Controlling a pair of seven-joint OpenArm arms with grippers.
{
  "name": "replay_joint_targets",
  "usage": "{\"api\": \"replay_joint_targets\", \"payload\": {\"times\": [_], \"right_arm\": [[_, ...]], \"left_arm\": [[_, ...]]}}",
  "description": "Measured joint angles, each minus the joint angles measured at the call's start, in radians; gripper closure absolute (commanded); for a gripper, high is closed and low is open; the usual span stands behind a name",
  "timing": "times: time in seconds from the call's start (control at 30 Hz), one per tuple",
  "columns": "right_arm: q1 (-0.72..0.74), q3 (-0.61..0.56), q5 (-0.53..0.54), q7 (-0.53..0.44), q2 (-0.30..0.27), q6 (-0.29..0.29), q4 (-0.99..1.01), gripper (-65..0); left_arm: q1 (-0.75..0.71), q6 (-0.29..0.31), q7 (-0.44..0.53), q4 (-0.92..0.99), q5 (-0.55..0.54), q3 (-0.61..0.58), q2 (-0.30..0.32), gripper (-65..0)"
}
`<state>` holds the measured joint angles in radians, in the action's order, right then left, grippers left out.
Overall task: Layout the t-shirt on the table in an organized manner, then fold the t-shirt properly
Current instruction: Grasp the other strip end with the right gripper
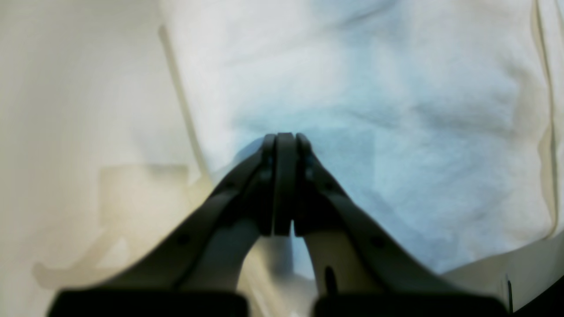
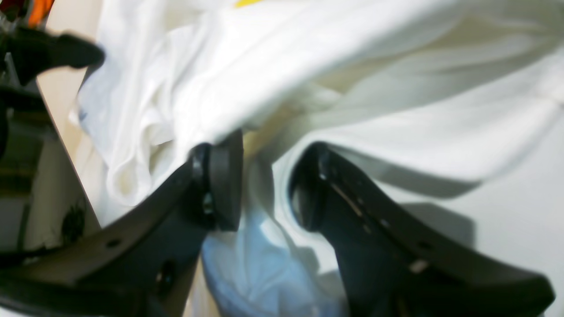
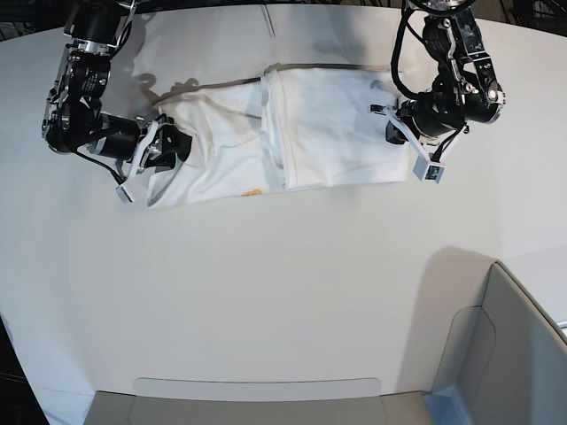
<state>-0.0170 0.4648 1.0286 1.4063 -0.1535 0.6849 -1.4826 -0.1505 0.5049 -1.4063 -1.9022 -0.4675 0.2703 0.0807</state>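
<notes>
Shirt partly folded on the bench, one of my hands at each end.

The shirt lies across the far part of the bench, its half toward my left arm doubled over into a flat panel, the other half rumpled with a scrap of yellow print showing at the near edge. My left hand is pressed together, fingertips meeting with no cloth visible between them, poised above the flat panel; whether it touches I cannot tell. My right hand is spread, its two fingers standing on either side of a bunched fold of the shirt, which hangs loosely between them and drapes over the tips.
</notes>
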Motion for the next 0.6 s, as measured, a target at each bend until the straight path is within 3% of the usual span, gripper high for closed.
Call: {"api": "replay_joint_targets", "payload": {"times": [0.17, 0.33, 0.5, 0.6], "right_arm": [[0.0, 0.0, -0.066, 0.0, 0.027, 0.0, 0.0, -19.2], [0.002, -0.008, -0.162, 0.0, 0.069, 0.0, 0.0, 0.0], [0.018, -0.008, -0.195, 0.002, 0.068, 0.001, -0.024, 0.0], [0.016, -0.007, -0.2, 0.01, 0.05, 0.0, -0.14, 0.0]], "left_arm": [[0.0, 0.0, 0.0, 0.0, 0.0, 0.0, 0.0, 0.0], [-0.018, 0.0, -0.002, 0.0, 0.0, 0.0, 0.0, 0.0], [-0.016, 0.0, -0.003, 0.0, 0.0, 0.0, 0.0, 0.0], [-0.016, 0.0, -0.002, 0.0, 0.0, 0.0, 0.0, 0.0]]}}
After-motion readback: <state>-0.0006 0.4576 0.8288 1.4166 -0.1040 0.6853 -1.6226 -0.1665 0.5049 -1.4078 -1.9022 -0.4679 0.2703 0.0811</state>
